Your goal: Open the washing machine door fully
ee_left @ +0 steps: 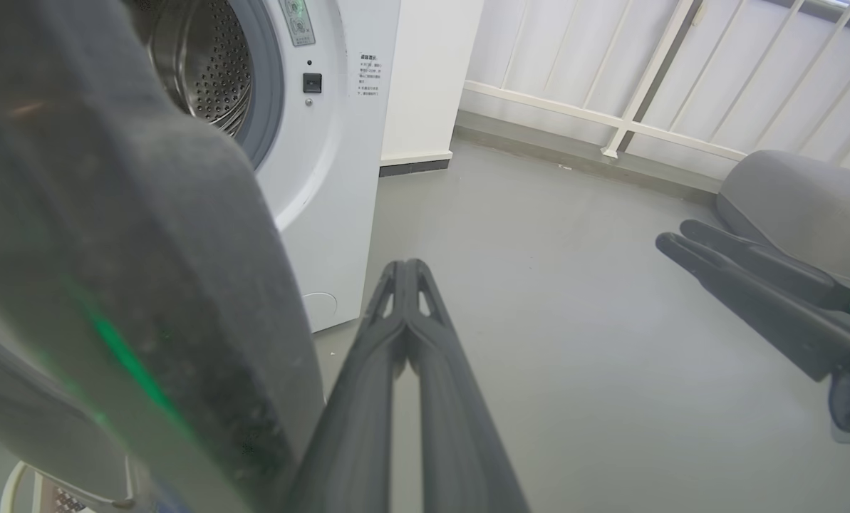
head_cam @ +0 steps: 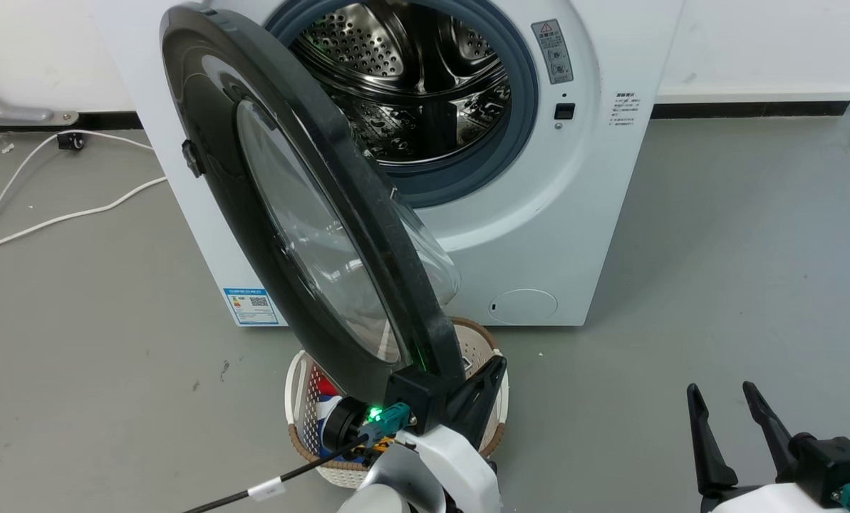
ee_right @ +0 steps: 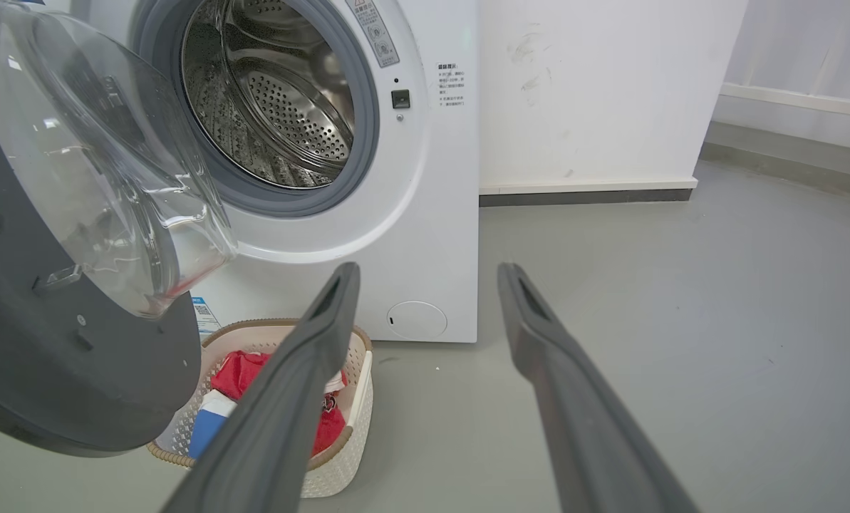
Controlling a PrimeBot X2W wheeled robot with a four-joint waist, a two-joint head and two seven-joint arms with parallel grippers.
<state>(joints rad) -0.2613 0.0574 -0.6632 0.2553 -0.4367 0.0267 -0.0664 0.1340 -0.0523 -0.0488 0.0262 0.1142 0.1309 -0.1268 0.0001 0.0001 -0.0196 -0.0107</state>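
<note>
The washing machine door (head_cam: 211,142) stands swung out from the white machine (head_cam: 595,178), hinged on its left, its free edge pointing toward me. Its clear glass bowl (head_cam: 303,228) bulges toward the steel drum opening (head_cam: 410,78). My left gripper (head_cam: 497,367) is shut with nothing between its fingers, right beside the door's free rim on its inner side. In the left wrist view the fingertips (ee_left: 405,267) lie closed together next to the dark rim (ee_left: 111,249). My right gripper (head_cam: 727,399) hangs open at the lower right, well clear of the door (ee_right: 54,356).
A white laundry basket (head_cam: 293,385) with red and blue clothes sits on the floor under the door's edge, also in the right wrist view (ee_right: 353,399). A white cable (head_cam: 40,221) lies on the grey floor at left. A white railing (ee_left: 645,78) and a grey rounded object (ee_left: 802,206) stand to the right.
</note>
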